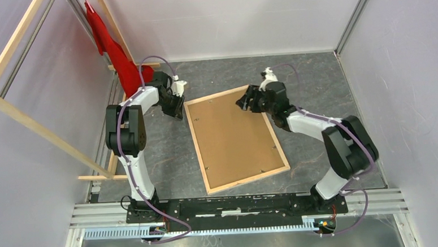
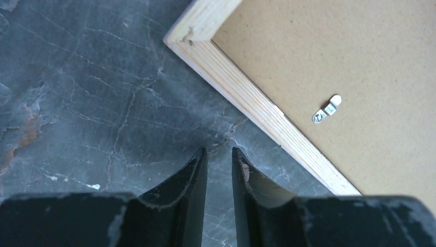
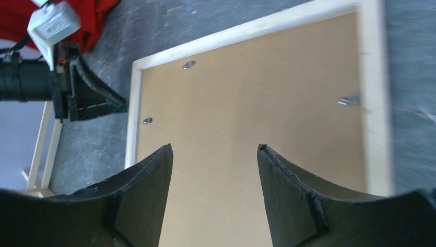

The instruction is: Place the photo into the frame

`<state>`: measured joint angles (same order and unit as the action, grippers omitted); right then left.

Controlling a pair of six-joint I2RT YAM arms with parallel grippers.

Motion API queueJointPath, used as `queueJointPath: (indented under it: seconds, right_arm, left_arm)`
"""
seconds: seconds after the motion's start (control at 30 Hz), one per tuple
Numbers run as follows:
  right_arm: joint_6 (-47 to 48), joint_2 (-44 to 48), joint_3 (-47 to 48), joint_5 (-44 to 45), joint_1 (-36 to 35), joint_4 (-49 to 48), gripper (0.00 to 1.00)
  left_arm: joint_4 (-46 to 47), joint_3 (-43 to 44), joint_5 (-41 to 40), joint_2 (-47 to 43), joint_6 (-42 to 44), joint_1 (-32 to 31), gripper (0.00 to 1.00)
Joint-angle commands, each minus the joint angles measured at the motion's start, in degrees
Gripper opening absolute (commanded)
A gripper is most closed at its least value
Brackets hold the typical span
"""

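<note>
The large, thin-railed rectangular picture frame (image 1: 197, 147) lies flat in the middle of the dark stone-patterned table (image 1: 162, 160). Its pale wood face is up, and a plain brown backing board (image 1: 237, 139) fills it, with small metal clips (image 2: 326, 109) on the board. Whatever lies under the board is hidden.

The left arm reaches forward, folded at the elbow. The left gripper (image 2: 218, 152) points down at the table just outside the frame's far-left corner. Its fingers are almost together with a narrow slit between them, and they grip nothing.

The right arm bends inward over the frame's far-right corner. The right gripper (image 3: 215, 146) hangs above the board with its fingers spread wide and nothing in them.
</note>
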<state>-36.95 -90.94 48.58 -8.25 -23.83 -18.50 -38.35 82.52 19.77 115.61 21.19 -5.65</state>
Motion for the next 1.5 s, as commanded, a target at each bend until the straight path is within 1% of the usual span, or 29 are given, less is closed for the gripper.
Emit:
queueJointPath:
  seconds: [0.0, 0.13, 0.27, 0.47, 0.77, 0.87, 1.0, 1.07, 1.2, 1.27, 1.47]
  right_arm:
    - [1.71, -7.36, 7.86, -3.24, -5.07, -4.43, 0.67]
    - [1.81, -15.25, 13.46, -5.30, -8.81, -7.59, 0.66]
    - [1.61, -21.46, 17.44, -7.41, -9.93, -9.59, 0.66]
    - [1.62, -26.47, 20.90, -10.26, -10.18, -12.81, 0.65]
    - [4.42, -34.92, 29.52, -14.46, -10.33, -13.15, 0.63]
    - [5.13, -36.78, 31.26, -15.04, -10.34, -12.79, 0.60]
    - [4.61, -38.35, 31.44, -15.33, -10.33, -13.21, 0.51]
    - [4.19, -39.06, 31.49, -15.59, -10.30, -13.23, 0.44]
    - [3.59, -39.83, 31.38, -15.74, -10.39, -13.35, 0.37]
    - [3.68, -40.06, 31.42, -15.83, -10.38, -13.14, 0.36]
    - [3.64, -40.24, 31.03, -16.50, -10.77, -13.22, 0.36]
  left_arm:
    - [2.92, 2.40, 1.13, 0.45, -4.01, -0.71, 0.31]
    - [3.10, 0.98, 2.90, 0.55, -3.18, -2.16, 0.32]
    - [3.90, 0.25, 2.94, 0.80, -2.83, -4.24, 0.31]
    - [3.97, 0.88, 4.42, 2.36, -2.99, -7.55, 0.31]
    - [2.31, 2.95, 8.50, 4.12, -3.24, -7.45, 0.28]
    - [2.14, 3.38, 8.53, 4.18, -3.41, -7.09, 0.26]
    - [2.13, 3.34, 8.44, 4.36, -3.76, -6.67, 0.24]
    - [2.22, 3.10, 8.54, 4.36, -4.02, -6.65, 0.23]
    - [2.68, 2.60, 8.56, 4.13, -4.44, -6.65, 0.22]
    - [3.49, 2.04, 8.09, 3.81, -4.66, -6.65, 0.22]
    - [3.76, 1.62, 7.72, 3.79, -4.70, -6.68, 0.22]
